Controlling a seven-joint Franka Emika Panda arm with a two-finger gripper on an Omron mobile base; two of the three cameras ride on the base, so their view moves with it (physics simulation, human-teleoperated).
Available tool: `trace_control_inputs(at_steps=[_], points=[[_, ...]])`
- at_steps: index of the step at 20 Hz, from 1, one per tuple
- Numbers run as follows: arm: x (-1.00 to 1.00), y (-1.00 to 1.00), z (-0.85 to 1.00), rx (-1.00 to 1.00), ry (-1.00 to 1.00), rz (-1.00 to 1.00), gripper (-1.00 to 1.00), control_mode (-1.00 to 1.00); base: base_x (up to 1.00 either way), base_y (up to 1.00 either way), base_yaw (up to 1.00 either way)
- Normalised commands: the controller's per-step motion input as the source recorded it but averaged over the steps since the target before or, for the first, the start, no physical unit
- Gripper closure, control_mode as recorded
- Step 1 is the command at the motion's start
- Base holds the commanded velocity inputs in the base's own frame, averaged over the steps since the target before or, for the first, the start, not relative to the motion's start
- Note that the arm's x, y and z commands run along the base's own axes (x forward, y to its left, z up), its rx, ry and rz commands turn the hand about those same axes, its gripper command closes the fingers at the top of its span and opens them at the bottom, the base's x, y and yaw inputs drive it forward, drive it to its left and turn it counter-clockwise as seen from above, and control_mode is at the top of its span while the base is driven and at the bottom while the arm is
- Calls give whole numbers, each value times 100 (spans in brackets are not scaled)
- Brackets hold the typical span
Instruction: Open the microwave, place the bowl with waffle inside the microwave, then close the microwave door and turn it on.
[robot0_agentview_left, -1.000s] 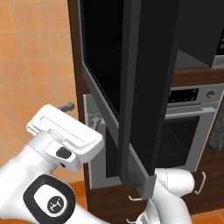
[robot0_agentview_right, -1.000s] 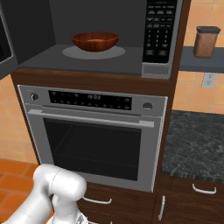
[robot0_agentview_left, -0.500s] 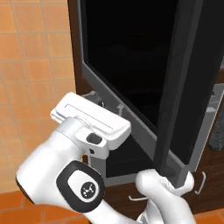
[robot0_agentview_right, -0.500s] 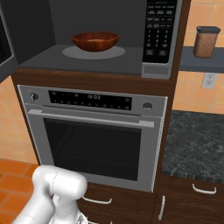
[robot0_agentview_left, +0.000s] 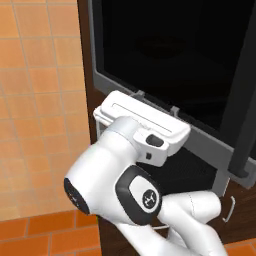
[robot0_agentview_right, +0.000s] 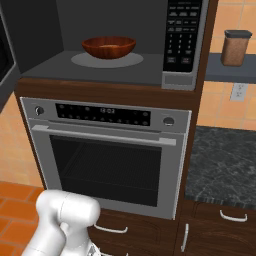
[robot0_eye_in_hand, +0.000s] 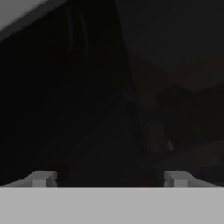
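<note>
Across most of the left base view, swung open toward the camera: big black glass microwave door (robot0_agentview_left: 170, 60) edged in grey metal, glossy and flat, dark vertical bar handle (robot0_agentview_left: 245, 120) at the right edge. In the upper half of the right base view, open grey microwave (robot0_agentview_right: 125, 45) with boxy matte cavity and black keypad panel on its right side. Below it, centre frame, silver oven (robot0_agentview_right: 107, 155) with brushed front, round knobs, display strip and horizontal bar handle. Lower centre of the left base view, smooth white arm with gripper (robot0_agentview_left: 155, 108) pressed up near the door's lower edge (tips barely visible there). Upper centre of the right base view, small round reddish-brown bowl (robot0_agentview_right: 108, 47), glossy, resting on the cavity's pale turntable. In the hand view, two grey fingertips (robot0_eye_in_hand: 41, 178) at the bottom corners, spread wide, gripping nothing.
</note>
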Motion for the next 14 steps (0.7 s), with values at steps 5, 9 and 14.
trace_control_inputs(at_steps=[5, 9, 14], points=[[2, -80, 17, 6, 0, 6, -100, -100, 0, 0, 0], [20, -71, 11, 6, 0, 8, -100, -100, 0, 0, 0], [41, -57, 10, 3, 0, 7, -100, -100, 0, 0, 0]])
